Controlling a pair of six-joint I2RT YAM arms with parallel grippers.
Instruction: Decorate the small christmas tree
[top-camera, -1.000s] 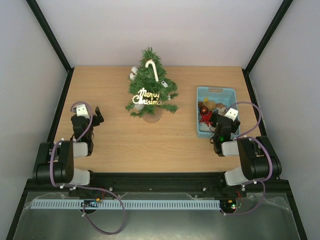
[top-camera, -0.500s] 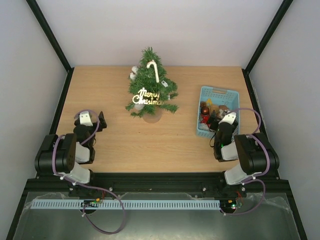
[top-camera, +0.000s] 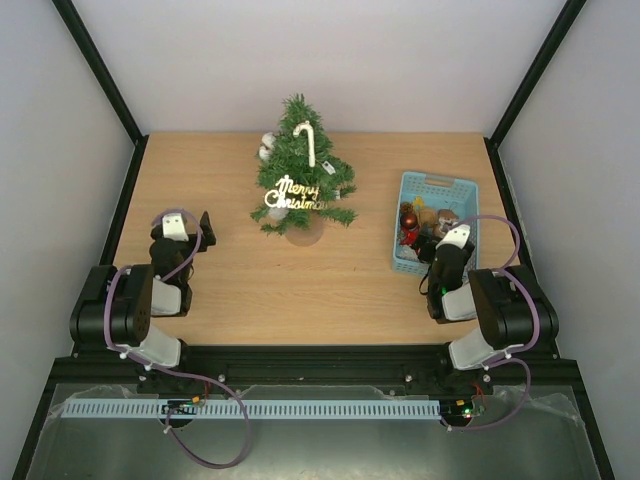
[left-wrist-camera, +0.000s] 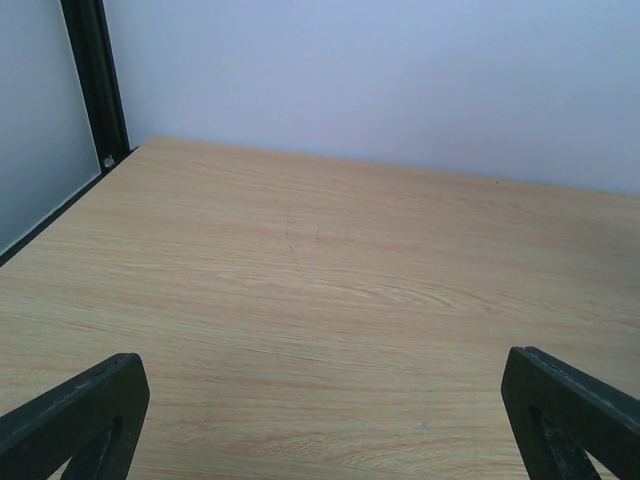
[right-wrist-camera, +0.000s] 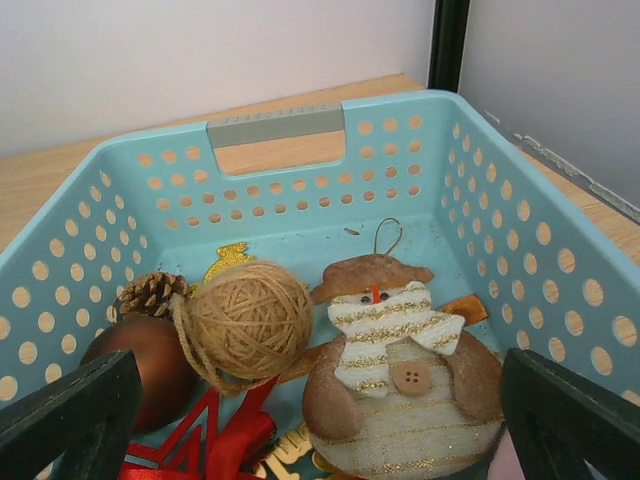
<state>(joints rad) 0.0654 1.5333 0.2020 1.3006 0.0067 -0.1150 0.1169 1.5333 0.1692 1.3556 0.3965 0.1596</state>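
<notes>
Right gripper (right-wrist-camera: 320, 425), spread and empty, faces an unhung snowman (right-wrist-camera: 400, 390) in the basket (right-wrist-camera: 520, 250); small christmas tree (top-camera: 330, 175) at 10 o'clock wears a candy cane (top-camera: 306, 140).

**Cam layout: one overhead, two wrist-level**

Top external: mounted high behind the arm bases, tilted down and forward. It is far off and takes in the whole light wood-grain tabletop (top-camera: 240, 290) and both arms.

Left wrist: low and close to the wood. It faces forward over the table's left rear toward the white back wall (left-wrist-camera: 400, 70) and the black metal corner post (left-wrist-camera: 93, 80). The left gripper (left-wrist-camera: 320, 425) tips sit in the bottom corners.

Right wrist: very near, angled down into the light-blue perforated plastic basket (right-wrist-camera: 520, 230). The right gripper (right-wrist-camera: 320, 425) tips sit in the bottom corners.

Overlap: overhead and right wrist share the basket. Overhead and left wrist share the left rear of the table and that post.
</notes>
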